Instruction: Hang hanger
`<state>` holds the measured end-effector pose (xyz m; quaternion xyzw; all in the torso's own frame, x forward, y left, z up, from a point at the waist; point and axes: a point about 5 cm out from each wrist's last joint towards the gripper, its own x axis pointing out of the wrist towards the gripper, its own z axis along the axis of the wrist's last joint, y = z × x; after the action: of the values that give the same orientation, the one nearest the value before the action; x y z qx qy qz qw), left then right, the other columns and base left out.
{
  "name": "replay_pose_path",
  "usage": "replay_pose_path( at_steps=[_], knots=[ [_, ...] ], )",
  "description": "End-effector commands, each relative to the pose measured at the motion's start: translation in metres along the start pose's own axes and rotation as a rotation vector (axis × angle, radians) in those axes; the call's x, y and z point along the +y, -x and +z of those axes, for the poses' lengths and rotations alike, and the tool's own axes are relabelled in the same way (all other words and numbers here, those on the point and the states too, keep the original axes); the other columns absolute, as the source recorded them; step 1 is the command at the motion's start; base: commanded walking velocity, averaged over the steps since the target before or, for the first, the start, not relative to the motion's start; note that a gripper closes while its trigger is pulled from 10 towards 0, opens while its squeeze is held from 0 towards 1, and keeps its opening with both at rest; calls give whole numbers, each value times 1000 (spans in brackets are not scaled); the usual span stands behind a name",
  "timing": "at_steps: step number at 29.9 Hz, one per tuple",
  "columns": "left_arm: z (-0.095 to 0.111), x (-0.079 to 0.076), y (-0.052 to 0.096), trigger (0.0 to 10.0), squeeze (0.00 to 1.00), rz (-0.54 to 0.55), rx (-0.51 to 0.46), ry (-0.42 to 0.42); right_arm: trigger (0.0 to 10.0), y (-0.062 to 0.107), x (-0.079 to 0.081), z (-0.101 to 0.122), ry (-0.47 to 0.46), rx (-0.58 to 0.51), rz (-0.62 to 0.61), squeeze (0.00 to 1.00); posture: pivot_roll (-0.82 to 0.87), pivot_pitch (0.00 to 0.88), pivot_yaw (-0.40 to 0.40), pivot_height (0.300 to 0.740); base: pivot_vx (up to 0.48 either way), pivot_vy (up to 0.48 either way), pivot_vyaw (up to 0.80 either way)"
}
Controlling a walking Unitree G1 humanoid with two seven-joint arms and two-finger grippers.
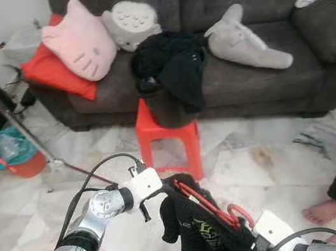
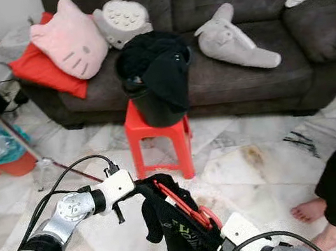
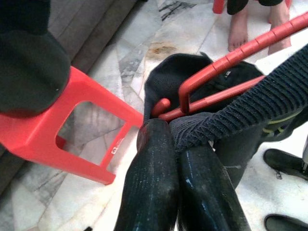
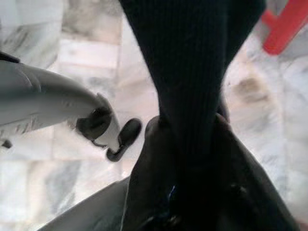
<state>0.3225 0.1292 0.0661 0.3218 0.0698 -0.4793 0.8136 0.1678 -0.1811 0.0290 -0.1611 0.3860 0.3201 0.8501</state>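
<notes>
So, left gripper (image 3: 175,144) jaws pinched on black shirt's (image 1: 202,232) collar by red hanger (image 1: 204,204); right gripper (image 4: 192,144) jaws clamped on shirt's other end.

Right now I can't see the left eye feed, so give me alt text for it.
Both arms hold a dark shirt with a red hanger in its opening, the left gripper at its upper end, above a pale marble floor. Behind stands a red stool carrying a black bin of dark clothes, before a grey sofa with cushions; a person's bare foot is at right.
</notes>
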Motion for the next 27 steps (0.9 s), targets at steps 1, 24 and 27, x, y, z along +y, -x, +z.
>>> replay_pose_path(
  at_steps=[1,24,27],
  knots=[
    [1,9,6,10000,0,27,3,-26,10000,2,-3,-10,-18,40,-28,0,-49,64,57,740,0,0,0],
    [-37,1,21,10000,0,-33,315,-77,10000,1,-17,-21,4,111,-89,0,-44,70,59,740,0,0,0],
    [-39,4,22,10000,0,-10,340,-96,10000,2,-13,-22,5,115,-50,0,-43,70,58,740,0,0,0]
  ],
)
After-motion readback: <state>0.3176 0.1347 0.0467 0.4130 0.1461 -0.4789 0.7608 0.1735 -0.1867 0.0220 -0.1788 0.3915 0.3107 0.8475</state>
